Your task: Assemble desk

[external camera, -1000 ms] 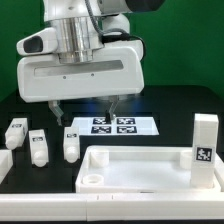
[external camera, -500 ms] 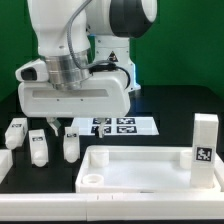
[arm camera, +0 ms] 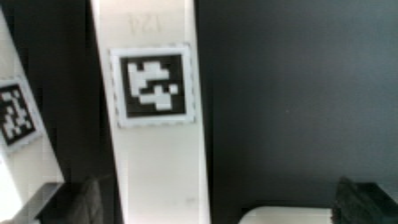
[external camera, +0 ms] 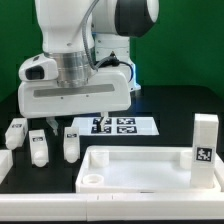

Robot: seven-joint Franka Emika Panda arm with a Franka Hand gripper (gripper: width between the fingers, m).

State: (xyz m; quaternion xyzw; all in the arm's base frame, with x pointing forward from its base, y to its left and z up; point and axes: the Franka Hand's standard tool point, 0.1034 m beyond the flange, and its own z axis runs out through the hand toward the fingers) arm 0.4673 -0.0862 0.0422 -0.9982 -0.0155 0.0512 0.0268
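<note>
The desk top [external camera: 140, 172], a white rimmed tray, lies at the front of the table. Three short white leg blocks lie in a row at the exterior view's left [external camera: 15, 132] [external camera: 38, 146] [external camera: 71, 144]. Another leg [external camera: 204, 150] stands upright in the tray's front right corner. My gripper [external camera: 72, 122] hangs open just above the row's right-hand leg. In the wrist view that tagged leg [arm camera: 155, 130] runs lengthwise between my fingers [arm camera: 71, 205], closer to one of them and apart from both. My gripper [arm camera: 222, 205] holds nothing.
The marker board [external camera: 118, 125] lies flat behind the legs, partly under the arm. A further white part [external camera: 4, 165] shows at the left edge of the exterior view. In the wrist view a neighbouring leg's tag [arm camera: 15, 110] and a white corner [arm camera: 294, 214] show.
The arm has moved lower, with little shift across the exterior view. The jaws have stayed wide open.
</note>
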